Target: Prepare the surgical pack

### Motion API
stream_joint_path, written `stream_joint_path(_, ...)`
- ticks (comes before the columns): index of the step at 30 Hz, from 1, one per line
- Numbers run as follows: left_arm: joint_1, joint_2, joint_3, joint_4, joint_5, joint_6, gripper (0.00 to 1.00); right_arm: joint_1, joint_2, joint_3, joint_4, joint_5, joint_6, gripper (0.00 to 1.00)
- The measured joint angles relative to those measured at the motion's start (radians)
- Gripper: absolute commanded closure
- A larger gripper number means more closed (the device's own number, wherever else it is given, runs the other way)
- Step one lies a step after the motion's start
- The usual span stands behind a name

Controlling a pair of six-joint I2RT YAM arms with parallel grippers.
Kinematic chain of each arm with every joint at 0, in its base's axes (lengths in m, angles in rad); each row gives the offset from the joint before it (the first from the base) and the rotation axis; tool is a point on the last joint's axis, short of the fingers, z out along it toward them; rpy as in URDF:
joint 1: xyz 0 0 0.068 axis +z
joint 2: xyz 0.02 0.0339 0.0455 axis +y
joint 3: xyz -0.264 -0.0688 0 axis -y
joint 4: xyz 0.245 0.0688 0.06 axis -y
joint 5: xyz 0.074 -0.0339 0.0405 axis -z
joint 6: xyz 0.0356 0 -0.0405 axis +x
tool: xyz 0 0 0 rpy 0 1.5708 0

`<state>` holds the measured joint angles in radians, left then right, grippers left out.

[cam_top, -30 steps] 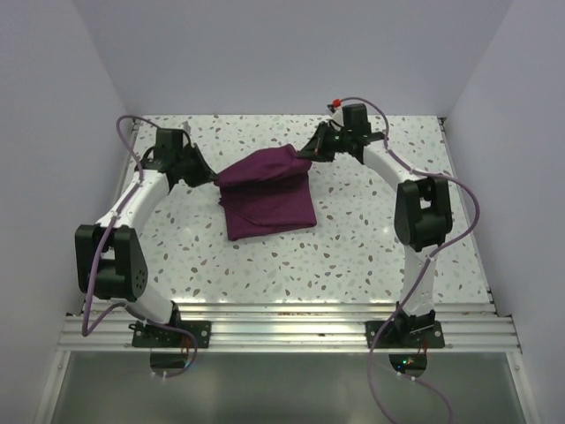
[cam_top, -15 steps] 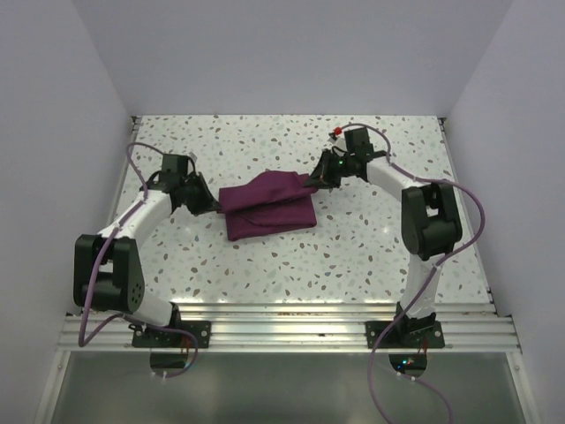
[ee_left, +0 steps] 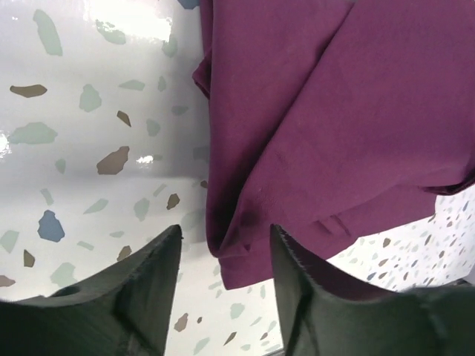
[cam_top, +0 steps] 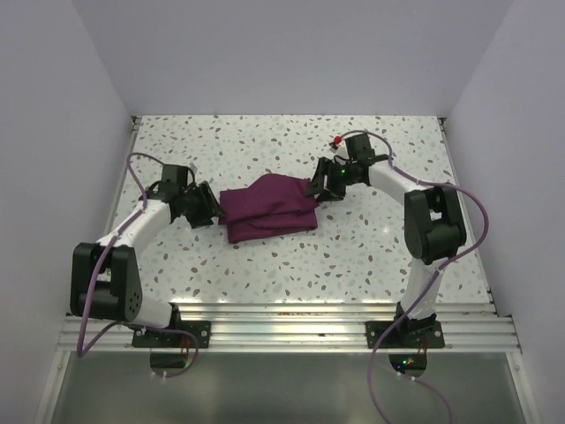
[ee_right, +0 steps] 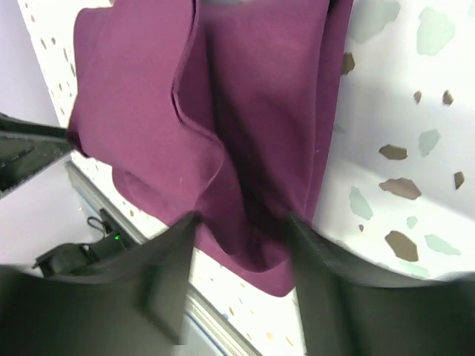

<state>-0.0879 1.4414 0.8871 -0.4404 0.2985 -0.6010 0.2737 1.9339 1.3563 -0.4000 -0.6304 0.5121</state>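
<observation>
The surgical pack point(cam_top: 269, 208) is a plum-purple cloth folded into a rectangular bundle in the middle of the speckled table. My left gripper point(cam_top: 212, 212) sits at the bundle's left edge. In the left wrist view this gripper point(ee_left: 223, 245) is open, and a corner of the cloth point(ee_left: 312, 126) lies loose between its dark fingers point(ee_left: 145, 293). My right gripper point(cam_top: 316, 187) sits at the bundle's upper right corner. The right wrist view shows it point(ee_right: 241, 230) open too, with a fold of the cloth point(ee_right: 245, 148) resting on the table between its fingers point(ee_right: 338, 285).
The terrazzo table point(cam_top: 353, 256) is walled in white on three sides. An aluminium rail point(cam_top: 282, 322) carrying both arm bases runs along the near edge. Purple cables loop off each arm.
Both grippers carried the raised cloth edge down and toward the near side, laying it on the bundle. Both jaws then opened and let the cloth go.
</observation>
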Motion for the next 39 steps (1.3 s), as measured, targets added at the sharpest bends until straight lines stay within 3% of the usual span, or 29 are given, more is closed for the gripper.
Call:
stream_joint_path(2, 0.000, -0.011, -0.011, -0.005, -0.008, -0.001, 0.35, 0.000, 0.000, 0.014, -0.006, 0.016, -0.016, 0.32)
stream_joint_path(4, 0.000, -0.044, -0.026, -0.014, -0.022, 0.003, 0.33, 0.004, 0.006, 0.051, -0.003, 0.027, -0.036, 0.29)
stream_joint_path(9, 0.000, -0.121, -0.039, -0.021, -0.054, 0.018, 0.33, 0.027, 0.117, 0.280, 0.035, 0.008, -0.095, 0.22)
stream_joint_path(14, 0.000, -0.129, -0.046, -0.027, -0.074, 0.023, 0.33, 0.064, 0.300, 0.532, 0.029, -0.034, -0.162, 0.20)
stream_joint_path(18, 0.000, -0.130, -0.047, -0.040, -0.082, 0.037, 0.33, 0.084, 0.492, 0.790, -0.050, -0.066, -0.220, 0.23)
stream_joint_path(21, 0.000, -0.130, -0.047, -0.042, -0.083, 0.045, 0.33, 0.087, 0.584, 0.879, -0.098, -0.087, -0.241, 0.24)
stream_joint_path(34, 0.000, -0.085, -0.048, -0.031, -0.069, 0.046, 0.34, 0.117, 0.676, 0.917, -0.152, -0.190, -0.251, 0.37)
stream_joint_path(39, 0.000, -0.073, -0.048, -0.032, -0.065, 0.047, 0.33, 0.153, 0.681, 0.917, -0.132, -0.229, -0.225, 0.50)
